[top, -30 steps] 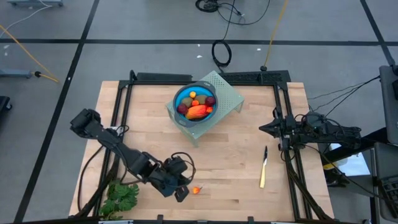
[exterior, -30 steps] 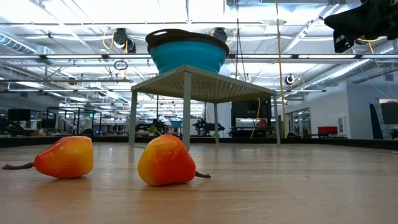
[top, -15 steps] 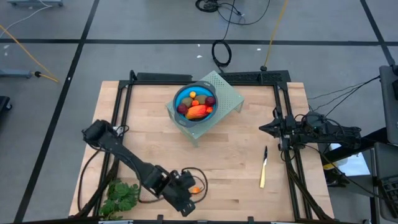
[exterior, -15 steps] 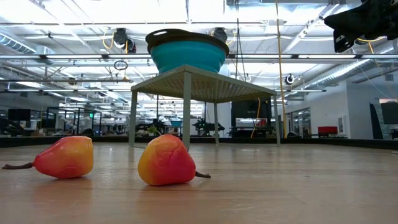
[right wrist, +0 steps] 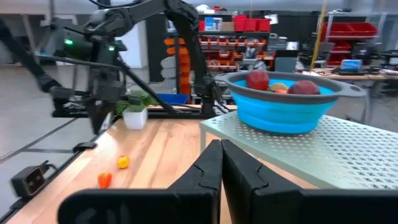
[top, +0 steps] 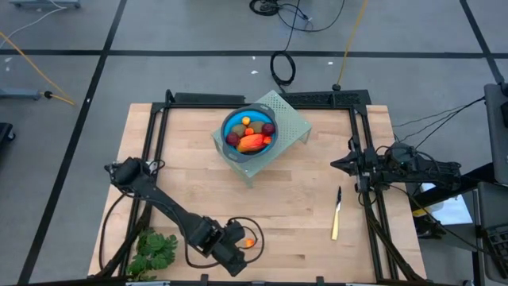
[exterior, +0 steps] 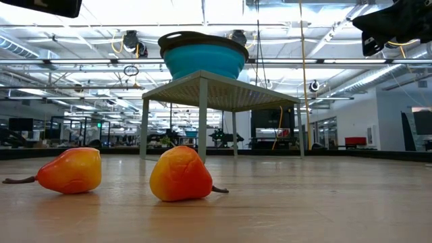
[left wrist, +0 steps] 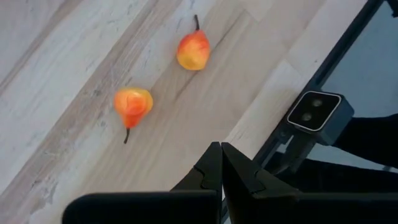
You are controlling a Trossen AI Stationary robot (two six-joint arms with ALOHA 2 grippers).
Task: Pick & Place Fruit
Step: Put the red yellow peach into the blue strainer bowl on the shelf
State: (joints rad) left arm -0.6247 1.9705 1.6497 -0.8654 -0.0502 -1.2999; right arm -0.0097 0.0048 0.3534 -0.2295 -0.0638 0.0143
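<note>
Two tiny orange-red pear-shaped fruits lie on their sides on the bare wood close to the table's near edge; the low view shows them too. My left gripper hovers shut beside them, touching neither. The blue bowl stands on a pale green perforated stand and holds a long orange-red piece, dark red balls, brown-green ovals and a tiny orange one. My right gripper waits shut at the table's right edge.
A green leafy bunch lies at the near left corner, just left of my left arm. A yellow-handled knife lies right of centre. A small camera sits at the near edge by the pears. Bare wood stretches between the stand and the pears.
My left arm has swung toward the table's near edge, bringing its gripper slightly nearer and lower beside the two small pears; part of it now shows at the low view's top left. The pears have stayed where they were.
</note>
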